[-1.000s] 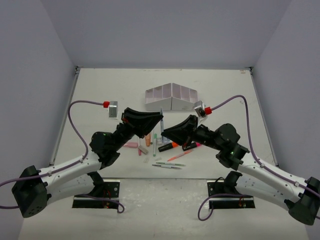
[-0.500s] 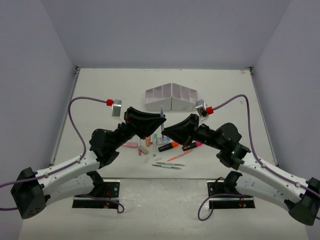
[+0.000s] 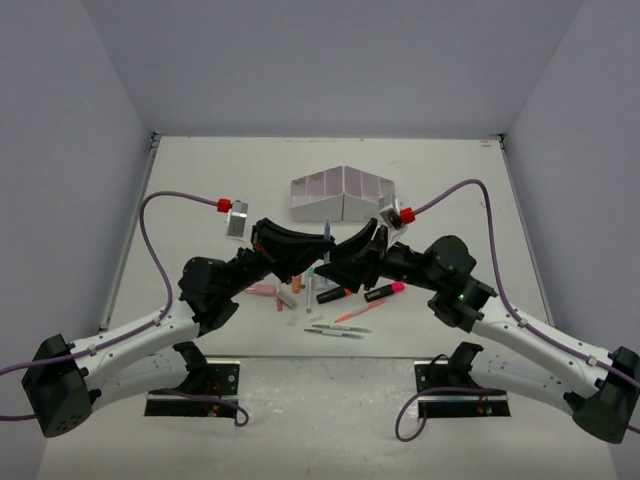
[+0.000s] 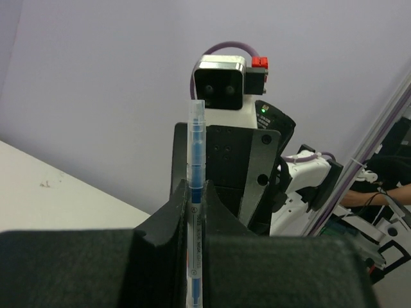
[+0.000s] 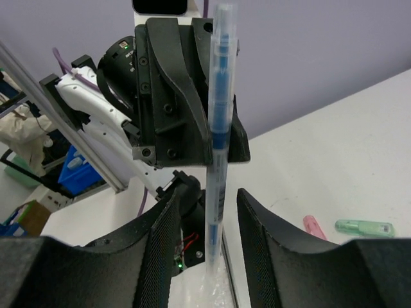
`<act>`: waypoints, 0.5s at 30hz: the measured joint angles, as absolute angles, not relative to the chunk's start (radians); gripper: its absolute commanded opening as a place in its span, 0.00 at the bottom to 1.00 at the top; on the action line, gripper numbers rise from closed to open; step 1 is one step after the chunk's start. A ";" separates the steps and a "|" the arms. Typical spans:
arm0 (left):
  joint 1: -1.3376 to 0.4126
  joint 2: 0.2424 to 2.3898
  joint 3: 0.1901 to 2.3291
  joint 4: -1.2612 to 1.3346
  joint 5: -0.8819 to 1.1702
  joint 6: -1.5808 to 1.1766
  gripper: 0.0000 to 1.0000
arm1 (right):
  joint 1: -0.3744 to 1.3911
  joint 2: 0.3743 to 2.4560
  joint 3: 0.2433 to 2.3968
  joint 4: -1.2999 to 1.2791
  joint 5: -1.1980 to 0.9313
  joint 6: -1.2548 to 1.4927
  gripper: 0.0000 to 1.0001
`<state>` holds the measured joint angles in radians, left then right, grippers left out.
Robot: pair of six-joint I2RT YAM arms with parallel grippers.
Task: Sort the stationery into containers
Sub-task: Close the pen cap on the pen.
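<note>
A blue-and-clear pen (image 3: 327,232) stands upright above the table between my two grippers. My left gripper (image 3: 317,244) is shut on it; in the left wrist view the pen (image 4: 195,192) is pinched between the dark jaws of that gripper (image 4: 194,215). My right gripper (image 3: 342,252) is open, its fingers (image 5: 166,237) either side of the pen (image 5: 218,128) without touching it. The white containers (image 3: 343,193) sit just behind. More stationery lies below: a black highlighter with a pink end (image 3: 383,291), one with an orange end (image 3: 335,294) and a pink pen (image 3: 262,290).
Thin green and grey pens (image 3: 335,328) and a peach pen (image 3: 355,314) lie near the table's front edge. A pink piece (image 5: 313,226) and a green piece (image 5: 364,227) show in the right wrist view. Grey walls enclose the table.
The two grippers have come closer together around the pen. The right gripper has opened off it and the left gripper has shut on it.
</note>
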<state>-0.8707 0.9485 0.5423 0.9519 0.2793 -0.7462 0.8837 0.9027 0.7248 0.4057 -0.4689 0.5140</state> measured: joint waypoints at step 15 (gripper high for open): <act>-0.872 0.884 0.551 0.870 0.276 -0.694 0.60 | 0.887 0.979 0.820 0.351 -0.544 0.471 0.00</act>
